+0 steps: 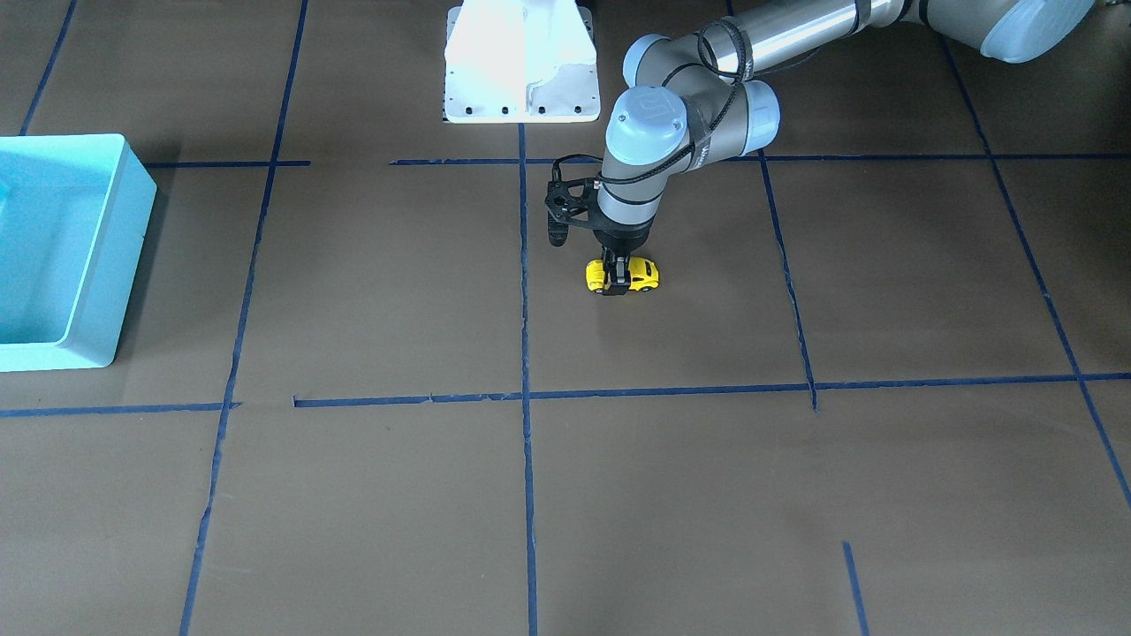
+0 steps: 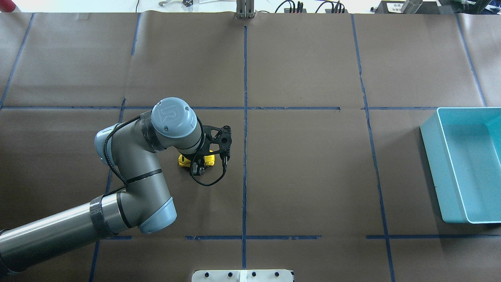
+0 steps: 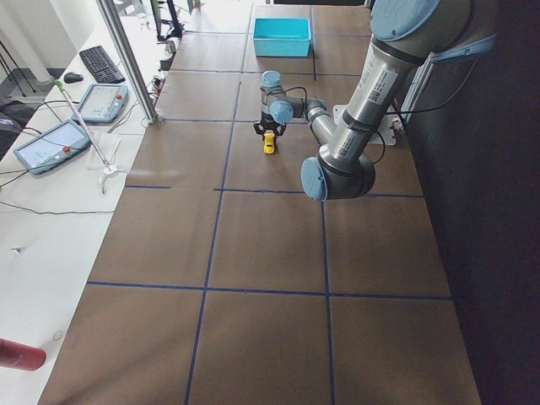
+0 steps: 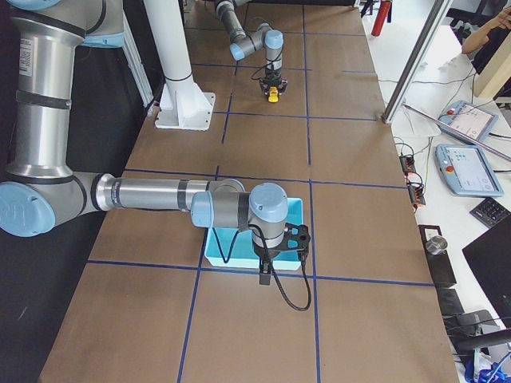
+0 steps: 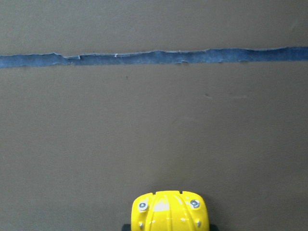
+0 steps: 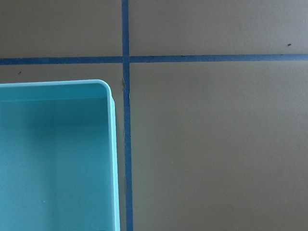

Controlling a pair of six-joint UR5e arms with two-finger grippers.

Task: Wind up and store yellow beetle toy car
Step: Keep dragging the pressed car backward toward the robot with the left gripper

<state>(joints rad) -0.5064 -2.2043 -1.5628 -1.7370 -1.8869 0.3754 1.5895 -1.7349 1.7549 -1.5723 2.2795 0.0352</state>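
The yellow beetle toy car [image 1: 643,274] stands on its wheels on the brown table, left of the centre tape line in the overhead view [image 2: 210,159]. My left gripper [image 1: 617,277] points straight down over it, one finger on each side of its body, shut on it. The left wrist view shows the car's rounded end [image 5: 169,211] at the bottom edge. The turquoise bin [image 2: 434,168] sits at the far right and holds nothing that I can see. My right gripper [image 4: 271,259] hangs over the bin's corner; I cannot tell whether it is open or shut.
Blue tape lines [image 2: 245,129] divide the brown table cover into squares. The white robot base plate [image 1: 519,66] stands at the table's robot side. The right wrist view shows the bin's rim [image 6: 112,144] beside a tape crossing. Tablets and cables lie beyond the far edge [image 3: 51,143].
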